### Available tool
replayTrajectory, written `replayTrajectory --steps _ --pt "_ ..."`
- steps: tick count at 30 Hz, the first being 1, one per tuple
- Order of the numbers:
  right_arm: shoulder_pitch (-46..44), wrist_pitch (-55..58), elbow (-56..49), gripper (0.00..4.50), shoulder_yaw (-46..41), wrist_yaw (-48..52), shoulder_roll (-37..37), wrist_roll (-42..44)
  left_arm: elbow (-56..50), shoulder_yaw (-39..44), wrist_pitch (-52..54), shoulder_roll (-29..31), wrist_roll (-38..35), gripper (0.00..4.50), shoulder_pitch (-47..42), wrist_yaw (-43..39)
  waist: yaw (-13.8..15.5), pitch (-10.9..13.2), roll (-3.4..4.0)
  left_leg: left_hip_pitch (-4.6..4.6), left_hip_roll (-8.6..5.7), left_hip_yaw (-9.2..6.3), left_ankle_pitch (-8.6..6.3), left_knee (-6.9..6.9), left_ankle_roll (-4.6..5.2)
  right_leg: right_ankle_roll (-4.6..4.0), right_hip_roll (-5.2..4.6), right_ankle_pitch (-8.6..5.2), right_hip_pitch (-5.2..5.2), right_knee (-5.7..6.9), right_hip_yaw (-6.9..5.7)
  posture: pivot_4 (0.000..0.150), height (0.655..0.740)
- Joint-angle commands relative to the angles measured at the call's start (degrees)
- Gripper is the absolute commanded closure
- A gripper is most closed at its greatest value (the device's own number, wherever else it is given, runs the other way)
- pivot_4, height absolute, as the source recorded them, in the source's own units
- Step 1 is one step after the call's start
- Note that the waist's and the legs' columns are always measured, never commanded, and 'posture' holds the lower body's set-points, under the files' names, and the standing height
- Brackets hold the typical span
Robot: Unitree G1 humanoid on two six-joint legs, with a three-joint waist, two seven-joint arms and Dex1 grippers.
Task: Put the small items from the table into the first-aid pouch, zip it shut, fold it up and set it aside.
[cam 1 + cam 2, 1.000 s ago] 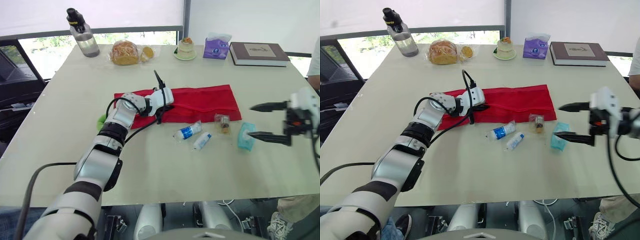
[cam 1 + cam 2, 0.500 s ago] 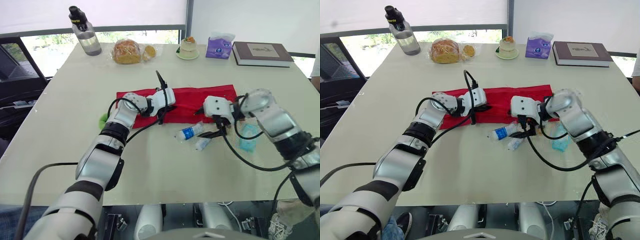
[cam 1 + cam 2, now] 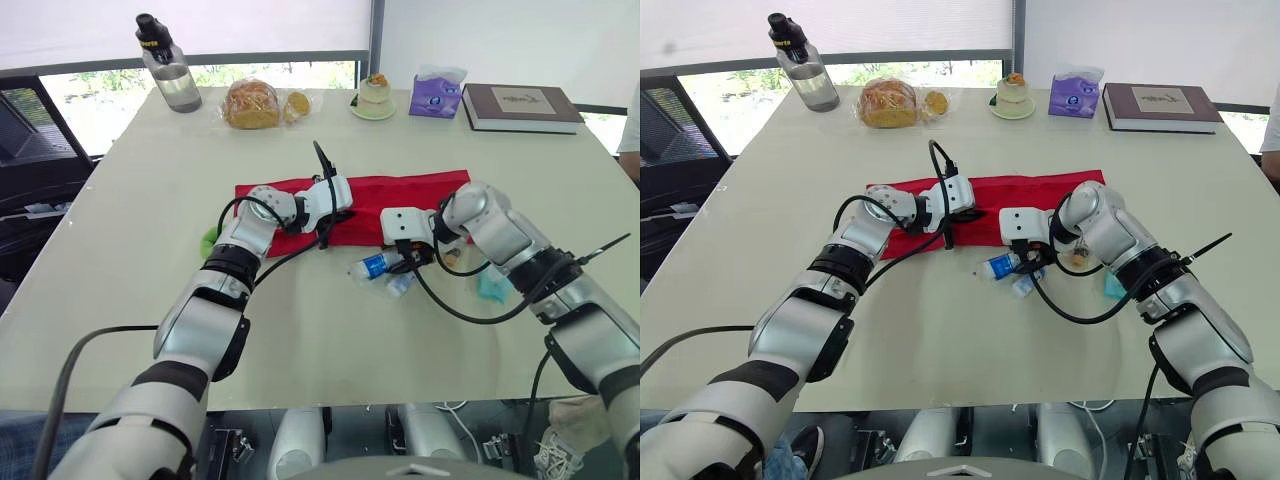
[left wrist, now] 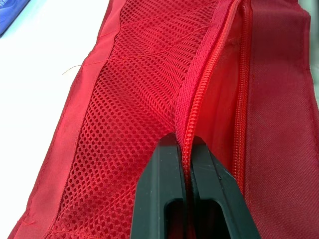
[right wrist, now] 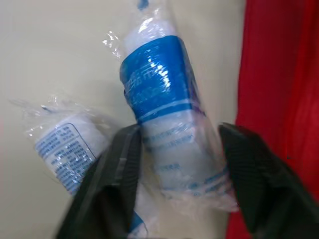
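The red first-aid pouch point(image 3: 400, 195) lies flat in the middle of the table, its mesh pocket and zipper point(image 4: 239, 74) showing. My left gripper point(image 4: 183, 142) is shut on the pouch's zipper edge near its middle. A wrapped bottle with a blue label point(image 5: 159, 99) lies on the table just in front of the pouch point(image 3: 372, 267). My right gripper point(image 5: 180, 132) has one finger on each side of it, still closing. A smaller white wrapped tube point(image 5: 62, 149) lies beside it. A teal packet point(image 3: 492, 288) sits further right, behind my right forearm.
Along the far edge stand a water bottle point(image 3: 165, 65), bagged bread point(image 3: 250, 103), a small cake on a plate point(image 3: 373, 98), a purple tissue pack point(image 3: 437, 92) and a book point(image 3: 522, 105). Something green point(image 3: 207, 240) lies by my left forearm. A person's sleeve point(image 3: 630, 120) shows at the right edge.
My right arm swung in from the table's right side to the blue-labelled bottle, and its wide-open fingers closed in around it. The left gripper kept its hold on the pouch.
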Motion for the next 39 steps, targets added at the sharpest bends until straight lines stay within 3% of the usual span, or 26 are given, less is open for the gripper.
replayTrajectory --steps 1,3,10,17,24,32,39 --pt "0.9 1.5 -1.8 3.95 -1.5 1.1 -0.9 0.0 -1.1 1.3 -1.2 0.0 -0.8 4.5 -0.8 0.6 0.0 0.0 0.0 0.0 0.0 -0.01 0.0 0.0 0.0 0.0 0.0 0.0 0.0 0.01 0.0 0.15 0.74" --pt "1.5 2.9 -2.5 4.47 -2.6 0.6 -0.8 0.5 -1.2 1.2 -1.2 -0.2 -0.7 4.5 -0.8 0.8 0.0 0.0 0.0 0.01 0.0 0.0 0.0 0.0 0.0 0.0 0.0 0.0 0.0 0.03 0.0 0.15 0.74" --pt "5.0 11.4 -8.2 4.47 -11.7 -10.8 0.3 2.0 -1.2 1.4 -1.4 -0.3 -1.0 4.5 -0.5 1.2 0.0 0.0 0.0 0.0 0.0 -0.01 0.0 0.02 -0.01 0.0 0.0 0.0 -0.04 0.13 0.0 0.15 0.74" --pt "9.6 28.3 -19.2 4.47 -12.4 -17.1 -4.8 -2.4 -3.1 1.9 -0.5 -0.8 -1.8 4.5 0.3 1.2 0.0 0.0 0.0 0.0 0.0 -0.01 0.01 0.02 -0.02 -0.01 0.0 -0.01 -0.05 0.13 0.01 0.15 0.74" --pt "8.9 43.2 -26.2 4.47 -11.2 -25.4 -1.5 -4.1 -7.6 1.5 3.8 -4.1 -1.7 4.5 2.0 2.3 -0.2 0.0 0.0 0.0 0.0 -0.01 0.02 0.02 -0.02 -0.03 0.02 -0.02 -0.2 0.38 0.04 0.15 0.74" --pt "7.7 47.4 -27.0 4.47 -4.0 -31.2 0.1 -7.0 -16.0 0.5 12.0 -9.1 -1.2 4.5 4.9 5.4 -0.1 0.0 0.0 -0.04 -0.01 0.01 0.02 0.11 -0.03 -0.02 0.0 -0.02 -0.2 0.39 0.07 0.15 0.74" --pt "4.3 50.9 -21.6 4.47 -9.3 -38.7 8.1 -5.0 -20.5 -1.1 15.5 -10.5 -0.9 4.5 6.8 5.9 -0.4 0.0 0.0 -0.01 0.01 0.0 0.02 0.13 -0.03 -0.02 0.04 -0.02 -0.21 0.43 0.08 0.15 0.74"
